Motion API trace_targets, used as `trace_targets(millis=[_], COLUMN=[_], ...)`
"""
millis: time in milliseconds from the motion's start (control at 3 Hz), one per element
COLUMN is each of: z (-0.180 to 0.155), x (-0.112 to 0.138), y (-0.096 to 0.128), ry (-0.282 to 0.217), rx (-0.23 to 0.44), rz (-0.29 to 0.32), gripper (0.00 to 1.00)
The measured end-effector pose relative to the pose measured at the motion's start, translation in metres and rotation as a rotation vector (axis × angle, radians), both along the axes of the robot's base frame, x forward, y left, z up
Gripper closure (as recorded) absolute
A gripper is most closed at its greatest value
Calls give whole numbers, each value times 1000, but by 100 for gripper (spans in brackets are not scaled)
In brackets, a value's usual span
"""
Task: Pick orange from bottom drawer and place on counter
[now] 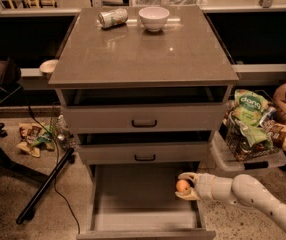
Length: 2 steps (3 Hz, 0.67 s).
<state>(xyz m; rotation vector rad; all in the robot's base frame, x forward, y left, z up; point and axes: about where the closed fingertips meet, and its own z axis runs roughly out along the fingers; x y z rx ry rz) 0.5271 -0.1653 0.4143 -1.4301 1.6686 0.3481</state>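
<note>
The orange (182, 186) is held between the two fingers of my gripper (187, 186) at the right side of the open bottom drawer (143, 204). My white arm (253, 196) reaches in from the lower right. The orange hangs well above the drawer's grey floor, near its right wall. The counter (143, 54) is the glossy grey-brown top of the cabinet, well above the gripper.
A white bowl (154, 18) and a tipped can (112, 18) lie at the back of the counter. Two upper drawers with black handles (144, 123) stand slightly open. A basket of snack bags (250, 126) sits at the right. A black stand (43, 184) and wrappers lie at the left.
</note>
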Motion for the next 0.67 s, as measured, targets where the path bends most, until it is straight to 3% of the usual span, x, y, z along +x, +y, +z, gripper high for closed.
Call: trace_targets(millis=[333,667], z=[-6,16], x=[1,5], y=[3,-6], ry=[8,-6], rx=[5,41], rz=[1,-12], gripper=[100,100])
